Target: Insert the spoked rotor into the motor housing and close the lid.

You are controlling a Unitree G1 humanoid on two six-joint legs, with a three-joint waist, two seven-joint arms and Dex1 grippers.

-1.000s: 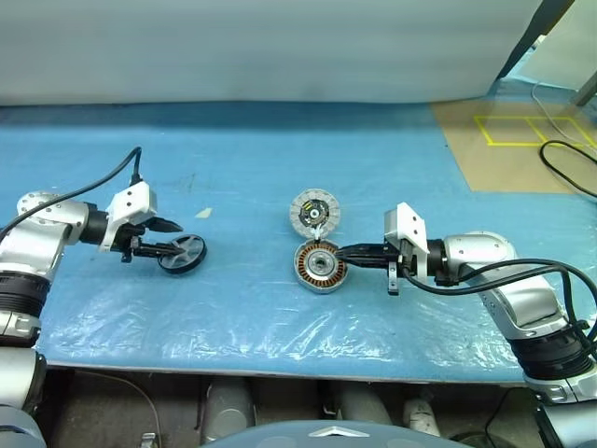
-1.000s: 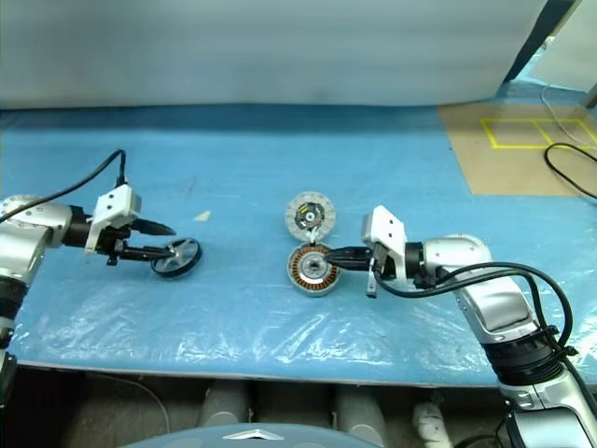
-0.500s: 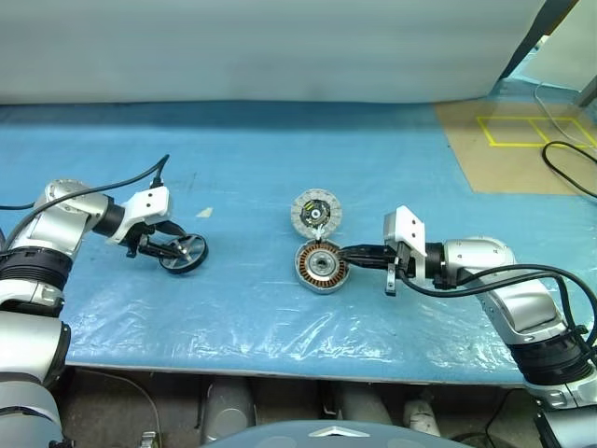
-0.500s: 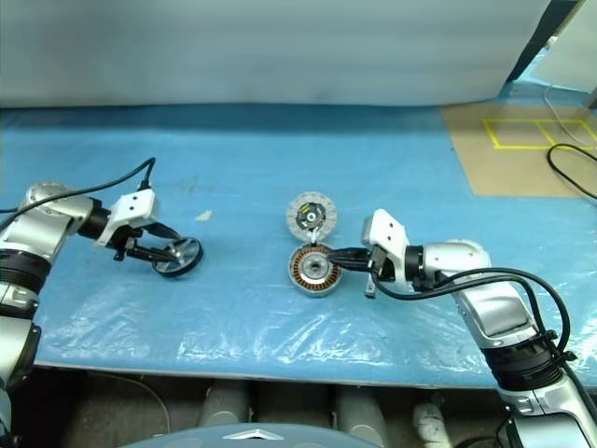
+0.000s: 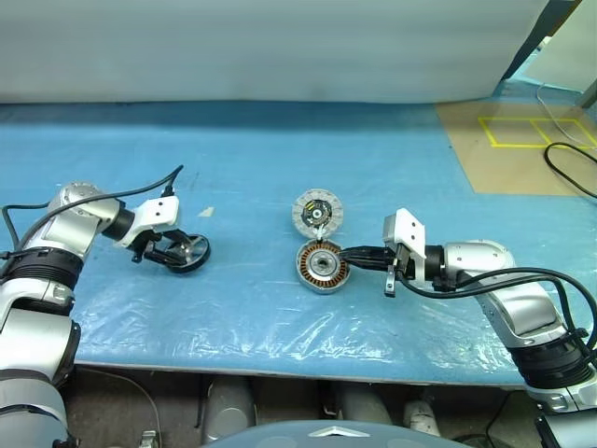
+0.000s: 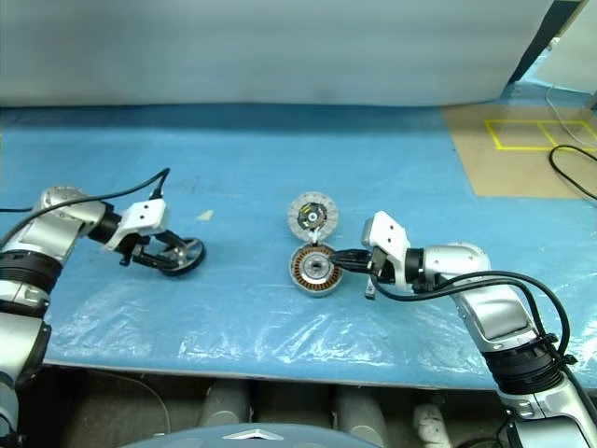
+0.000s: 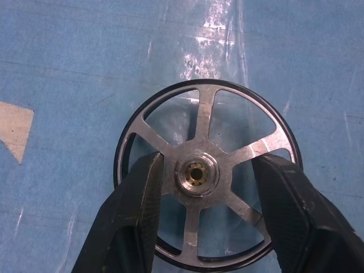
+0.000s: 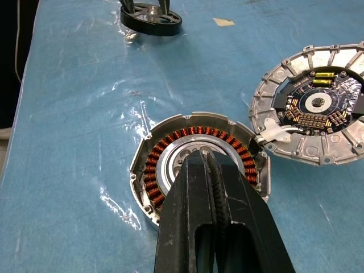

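Left gripper (image 7: 199, 216) angles down, fingers parted astride the spoked rotor's (image 7: 202, 170) hub; right gripper (image 8: 211, 170), closed, reaches over the motor housing (image 8: 170, 153).

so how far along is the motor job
Early stage, nothing assembled yet. The spoked rotor lies on the blue sheet, apart from the motor housing. In hand: the left gripper is open with a finger on each side of the rotor's hub, while the right gripper, shut, sits over the housing's right side. Left: lift and insert the rotor, then close the lid, which lies open beside the housing.
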